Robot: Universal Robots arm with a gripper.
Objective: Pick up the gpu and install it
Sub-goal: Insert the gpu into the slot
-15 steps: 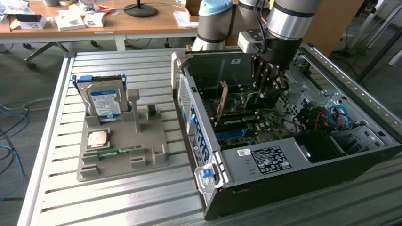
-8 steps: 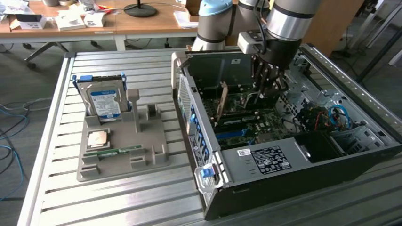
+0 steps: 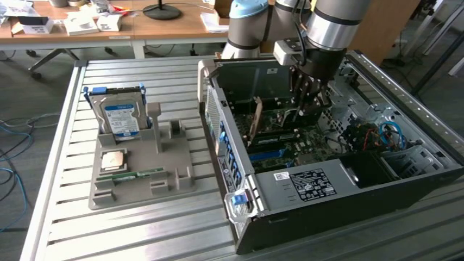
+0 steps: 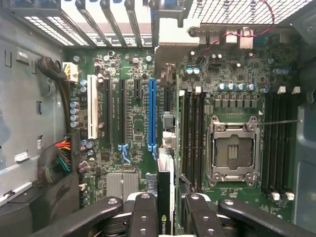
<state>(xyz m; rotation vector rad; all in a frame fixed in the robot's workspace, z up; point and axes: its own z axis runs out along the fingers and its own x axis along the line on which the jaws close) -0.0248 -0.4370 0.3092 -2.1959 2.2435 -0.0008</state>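
Black claw [image 4: 166, 202] clamped on the gpu [image 4: 165, 175], held edge-on near the long blue slot [image 4: 151, 113]; open room on either side inside the case [image 3: 239, 163]

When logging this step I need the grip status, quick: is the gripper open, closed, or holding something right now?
Gripper: closed, holding the gpu edge-on inside the computer case.

A grey holder [image 3: 176, 185] on the slatted table [image 3: 108, 234] carries a hard drive [image 3: 119, 117], a processor [image 3: 113, 159] and a memory stick [image 3: 134, 174].
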